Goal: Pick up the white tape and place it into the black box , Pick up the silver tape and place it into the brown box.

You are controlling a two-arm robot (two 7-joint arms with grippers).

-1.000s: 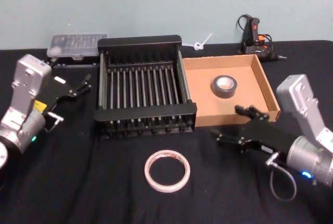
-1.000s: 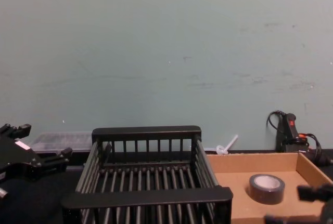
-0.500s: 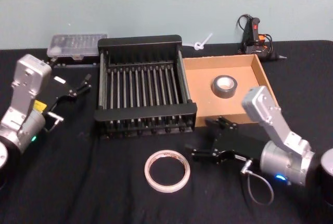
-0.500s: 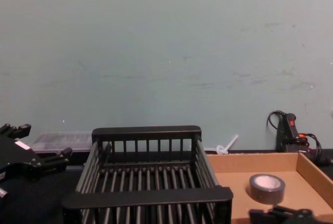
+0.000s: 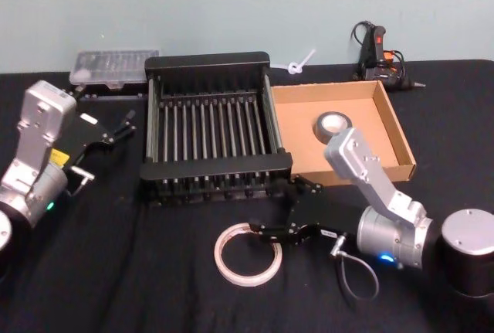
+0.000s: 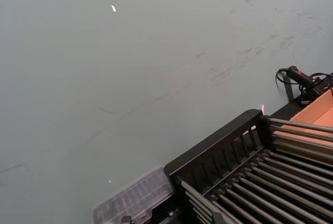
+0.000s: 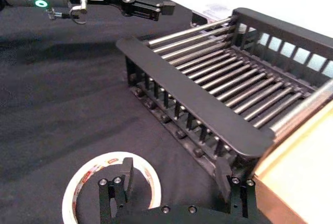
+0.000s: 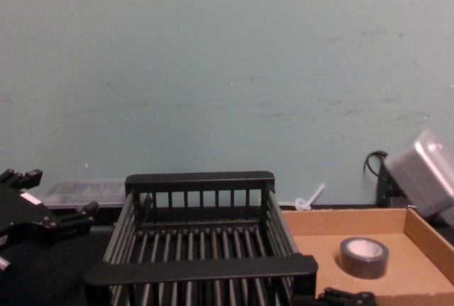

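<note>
Right gripper [image 5: 279, 217] is hanging low over the desk [image 5: 116, 271], just in front of the black box [image 5: 208, 167], with its jaws spread wide and holding nothing. In the right wrist view one finger [image 7: 126, 173] is sitting over the near edge of the white tape [image 7: 86, 185], the other finger [image 7: 225, 174] well to the side by the black box's front rim. The white tape [image 5: 247, 254] is lying flat on the desk in front of the black box. The silver tape [image 5: 333, 127] is lying flat inside the brown box [image 5: 397, 136], which is touching the black box's right side. Left gripper [image 5: 116, 127] is idling to the left of the black box, jaws apart and empty.
</note>
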